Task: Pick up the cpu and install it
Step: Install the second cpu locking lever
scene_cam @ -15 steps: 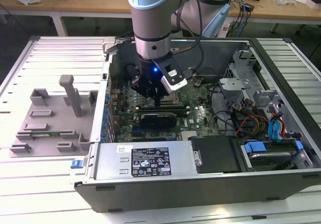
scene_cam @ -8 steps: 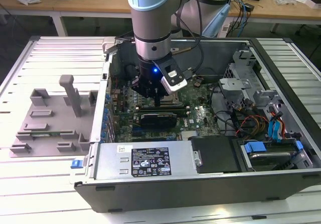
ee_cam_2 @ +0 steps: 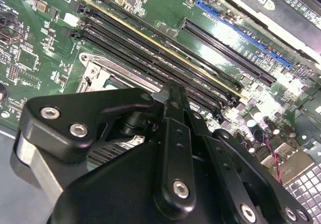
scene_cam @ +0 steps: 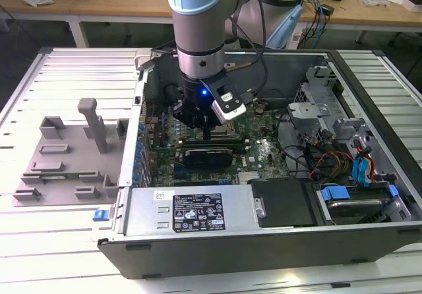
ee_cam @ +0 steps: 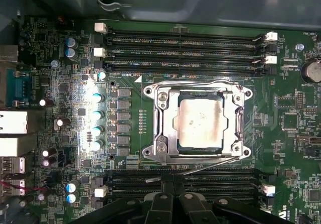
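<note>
A pale slatted metal table (scene_cam: 79, 66) is carrying the work, filling most of the exterior view from its left edge to its right. Sitting on it across the centre and right of the frame is an open computer case (scene_cam: 264, 241), its dark front wall running along the lower middle. At the left of the frame, beside the case, a grey plastic fixture tray (scene_cam: 66, 159) is lying flat on the slats, with one upright post rising from it.
</note>
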Robot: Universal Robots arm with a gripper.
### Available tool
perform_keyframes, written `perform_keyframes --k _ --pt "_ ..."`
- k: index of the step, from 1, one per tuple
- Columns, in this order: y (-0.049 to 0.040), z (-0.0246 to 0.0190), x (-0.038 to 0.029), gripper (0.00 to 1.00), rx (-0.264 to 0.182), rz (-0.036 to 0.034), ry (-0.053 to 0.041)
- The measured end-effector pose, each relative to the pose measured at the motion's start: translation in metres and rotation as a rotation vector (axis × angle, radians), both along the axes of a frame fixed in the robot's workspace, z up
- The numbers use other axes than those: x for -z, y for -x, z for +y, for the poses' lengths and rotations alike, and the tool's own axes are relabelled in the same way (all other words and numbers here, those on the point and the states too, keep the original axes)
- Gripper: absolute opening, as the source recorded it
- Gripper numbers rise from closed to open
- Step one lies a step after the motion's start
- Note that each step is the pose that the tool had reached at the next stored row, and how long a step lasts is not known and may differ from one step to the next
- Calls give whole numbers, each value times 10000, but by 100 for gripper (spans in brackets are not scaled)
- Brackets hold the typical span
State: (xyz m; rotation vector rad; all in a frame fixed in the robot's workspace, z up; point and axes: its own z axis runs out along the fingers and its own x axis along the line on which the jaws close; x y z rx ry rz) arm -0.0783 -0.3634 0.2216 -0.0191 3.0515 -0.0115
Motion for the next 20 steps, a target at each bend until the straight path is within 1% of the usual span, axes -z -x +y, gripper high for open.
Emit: perform_keyframes --k 1,2,3,6,7,8,9,11,12,13,14,16,20 --pt "0 0 0 11 1 1 -1" --pt "-1 1 3 11 0 -1 -31" --pt "2 0 7 11 0 -1 -98" --pt "10 2 21 11 1 -1 -355" --pt "17 2 34 11 0 -7 -367" --pt "79 2 54 11 0 -34 -382" --pt "102 3 62 11 0 -47 -407" --pt "106 -1 70 11 13 -52 -492" --pt "106 -4 75 11 30 -53 -567" --pt "106 -9 78 11 52 -53 -745" --pt "106 -20 81 11 69 -54 -783" --pt "107 -51 84 11 108 -56 -829" --pt "107 -92 84 11 143 -57 -845"
